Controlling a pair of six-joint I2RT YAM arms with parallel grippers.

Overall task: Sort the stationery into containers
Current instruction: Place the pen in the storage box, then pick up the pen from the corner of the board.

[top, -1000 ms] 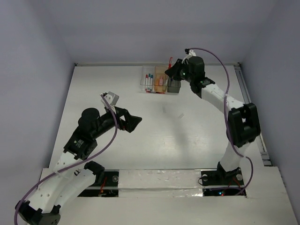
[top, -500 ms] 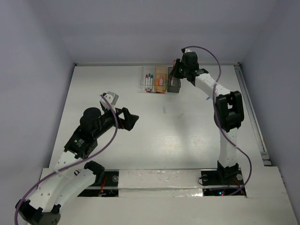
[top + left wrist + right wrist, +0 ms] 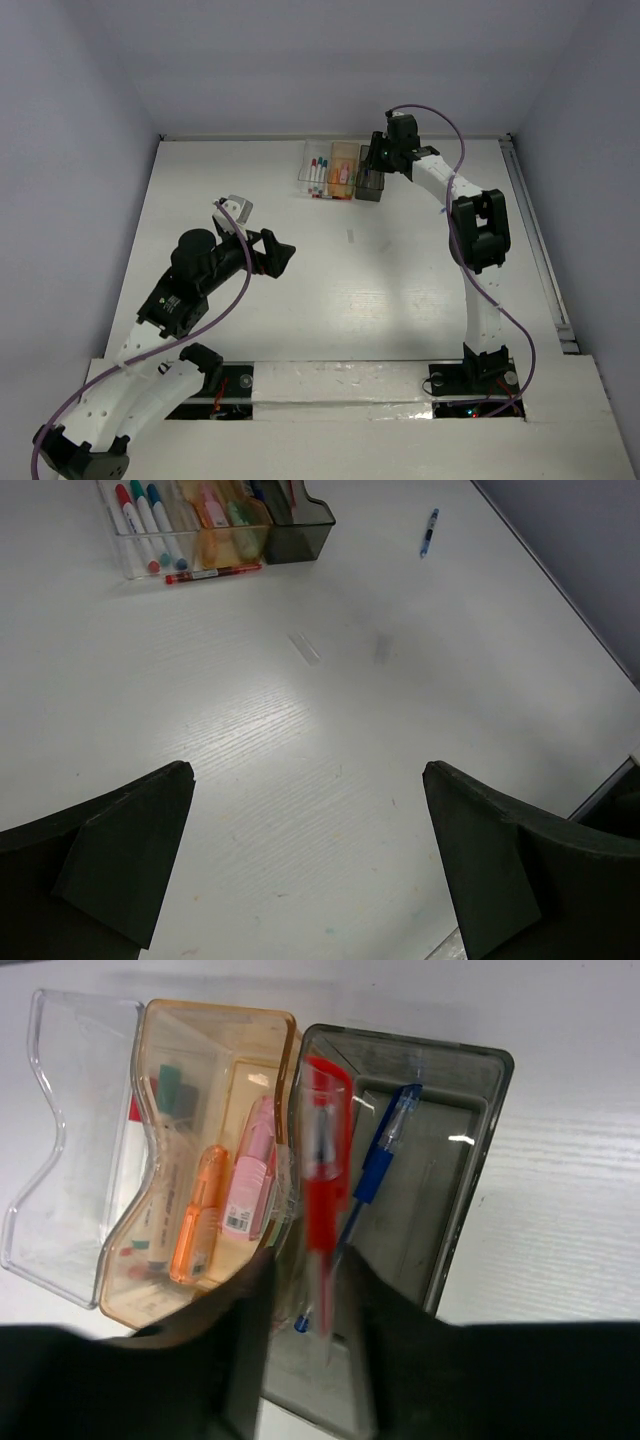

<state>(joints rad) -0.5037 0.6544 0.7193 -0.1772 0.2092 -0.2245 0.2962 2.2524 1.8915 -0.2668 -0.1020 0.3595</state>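
Three bins stand in a row at the table's far side: clear (image 3: 316,170), orange (image 3: 343,170), dark grey (image 3: 371,180). My right gripper (image 3: 380,160) hangs over the grey bin (image 3: 470,1210). Its jaws stand slightly apart, and a blurred red pen (image 3: 322,1160) sits between them with gaps on both sides, over a blue pen (image 3: 385,1150) lying in that bin. The orange bin (image 3: 200,1005) holds pink, orange and pale markers. My left gripper (image 3: 310,860) is wide open and empty above bare table. Loose on the table are a red pen (image 3: 213,574), a blue pen (image 3: 428,532) and a small clear piece (image 3: 304,648).
The clear bin (image 3: 130,555) holds three markers with red, teal and blue caps. The table's right edge (image 3: 560,590) runs close to the blue pen. Grey walls enclose the table on three sides. A purple cable (image 3: 440,115) loops over my right arm.
My right arm folded further back, bringing its gripper and the red pen over the grey bin; the pen now looks loose between the jaws. My left gripper drew back slightly.
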